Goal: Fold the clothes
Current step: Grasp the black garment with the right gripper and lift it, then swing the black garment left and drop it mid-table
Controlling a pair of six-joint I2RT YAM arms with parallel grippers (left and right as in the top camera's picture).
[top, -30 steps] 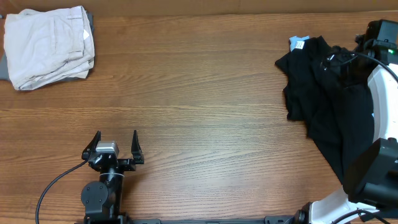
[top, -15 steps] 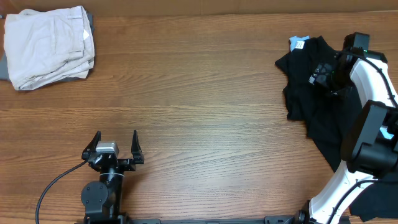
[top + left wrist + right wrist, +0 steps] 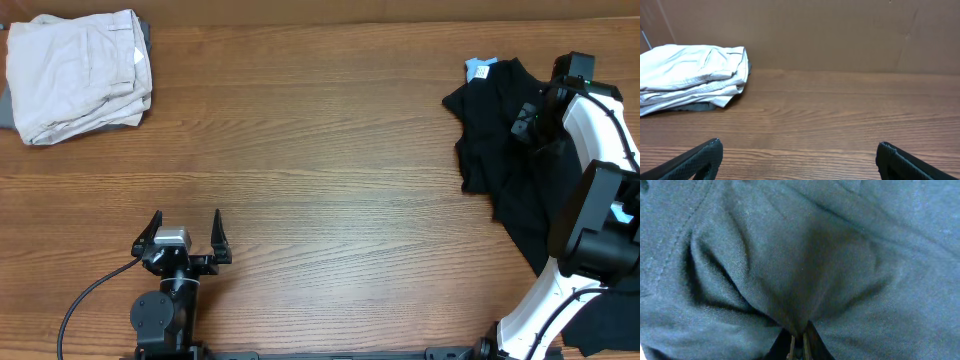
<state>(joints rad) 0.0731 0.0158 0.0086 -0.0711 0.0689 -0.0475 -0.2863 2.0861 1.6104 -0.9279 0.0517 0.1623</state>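
A brown wood-grain tabletop fills the overhead view, with a plain brown wall behind it in the left wrist view. The right end effector sits on the crumpled black garment at the tabletop's right side. In the right wrist view its fingertips are pressed almost together on a pinched ridge of dark fabric, with creases running into them. The left end effector rests at the near edge with its fingers spread wide, holding nothing and touching nothing. A folded pale garment lies in the far left corner, well apart from both. The white right arm covers much of the black garment's right half, and the cloth runs out of sight beneath it. A small white label on a light blue patch shows at the garment's top edge, its print too small to read. The right wrist view is nothing but fabric, so the garment's shape cannot be told there. Compared with a second ago, the right arm has lowered onto the garment. In the last half second its end effector has closed its fingers, while the left arm and the pale pile are unchanged.
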